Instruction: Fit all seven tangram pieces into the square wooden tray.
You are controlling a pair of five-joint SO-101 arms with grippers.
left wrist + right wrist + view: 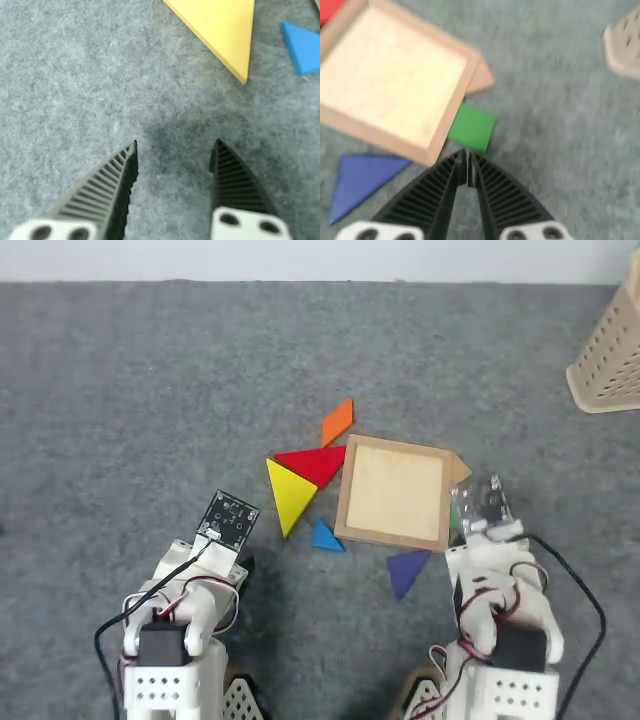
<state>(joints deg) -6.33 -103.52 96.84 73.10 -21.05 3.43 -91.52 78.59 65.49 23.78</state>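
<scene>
The square wooden tray (347, 490) lies mid-table with nothing in it. Left of it are an orange piece (337, 421), a red triangle (315, 462), a yellow triangle (287, 495) and a small blue triangle (326, 536). A dark blue triangle (407, 568) lies below the tray, and a tan piece (460, 470) pokes out at its right edge. My right gripper (467, 159) is shut on nothing, just short of a green square (472, 127) beside the tray's rim (455, 112). My left gripper (176, 147) is open over bare carpet, short of the yellow triangle (222, 25).
A beige slatted basket (610, 350) stands at the far right edge. Grey carpet covers the whole table, with free room to the left and behind the pieces. Both arm bases sit at the near edge.
</scene>
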